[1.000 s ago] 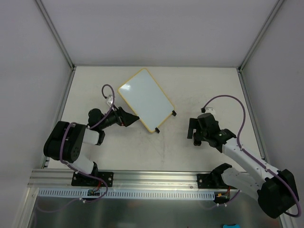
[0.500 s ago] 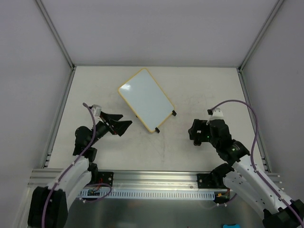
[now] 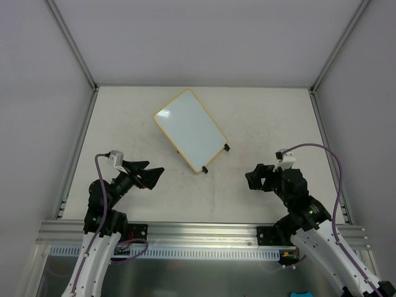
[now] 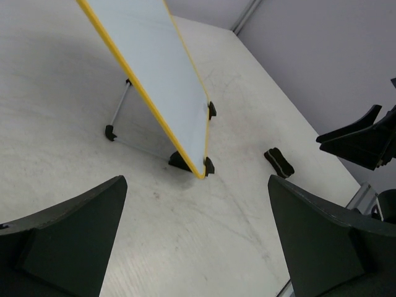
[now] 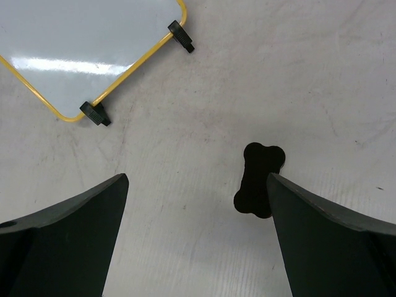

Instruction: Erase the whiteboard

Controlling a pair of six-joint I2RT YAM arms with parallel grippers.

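Two arms reach low over the table (image 3: pixel 260 111), the left gripper (image 3: pixel 153 169) and the right gripper (image 3: pixel 250 179) each with jaws spread wide. A black bone-shaped eraser block (image 5: pixel 260 179) lies flat just ahead of the right gripper. Farther back, mid-table, the yellow-rimmed whiteboard (image 3: pixel 189 130) stands propped at a tilt, well apart from both.

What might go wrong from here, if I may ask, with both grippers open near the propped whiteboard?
The whiteboard stands tilted on a thin prop leg, so a push from the left gripper might tip or slide it. The eraser lies flat on the table, off-centre between the fingers of the right gripper; a pinch there could skid it away.
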